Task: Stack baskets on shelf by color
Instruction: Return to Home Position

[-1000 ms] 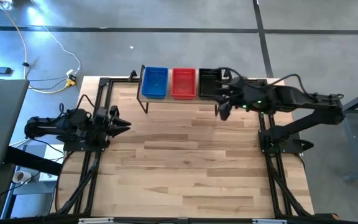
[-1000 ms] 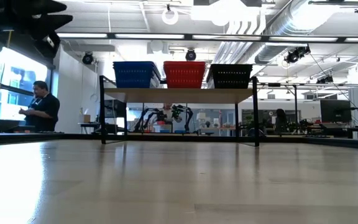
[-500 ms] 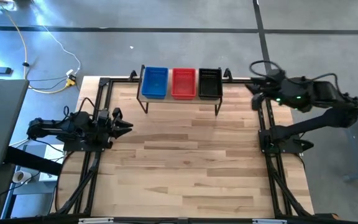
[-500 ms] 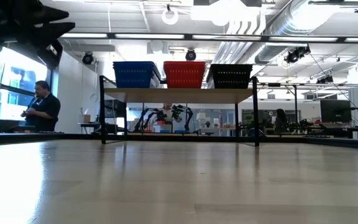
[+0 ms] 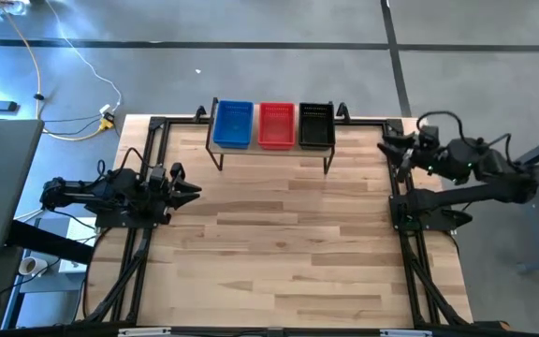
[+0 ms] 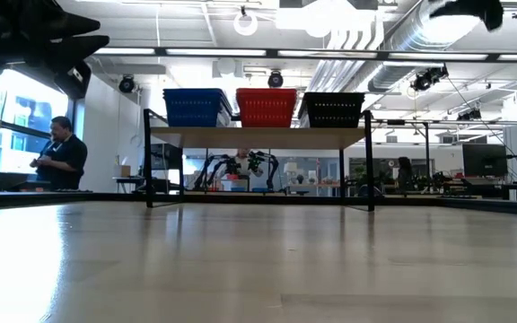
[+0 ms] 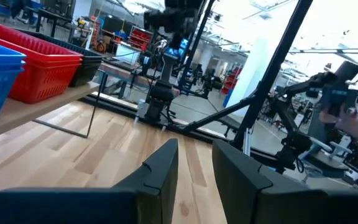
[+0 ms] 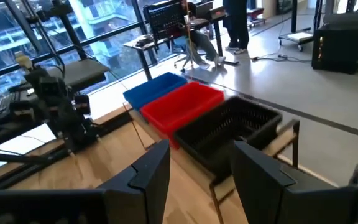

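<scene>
The shelf (image 5: 269, 150) stands at the table's far edge on thin black legs. On it sit the blue baskets (image 5: 233, 124), the red baskets (image 5: 277, 124) and the black baskets (image 5: 315, 124), side by side, also seen in the low view as blue (image 6: 192, 108), red (image 6: 266, 107) and black (image 6: 333, 109). My left gripper (image 5: 193, 190) hovers open near the table's left edge, holding nothing. My right gripper (image 5: 387, 145) is open over the table's right edge, right of the shelf, holding nothing.
Black frame rails (image 5: 148, 150) run along the table's left and right sides (image 5: 402, 234). The wooden tabletop (image 5: 279, 243) stretches in front of the shelf. A person (image 6: 61, 152) stands in the room beyond the table's far left.
My right gripper has drawn back from the black baskets toward the table's right edge, ending over the right rail. The black baskets stay on the shelf. My left gripper has barely moved.
</scene>
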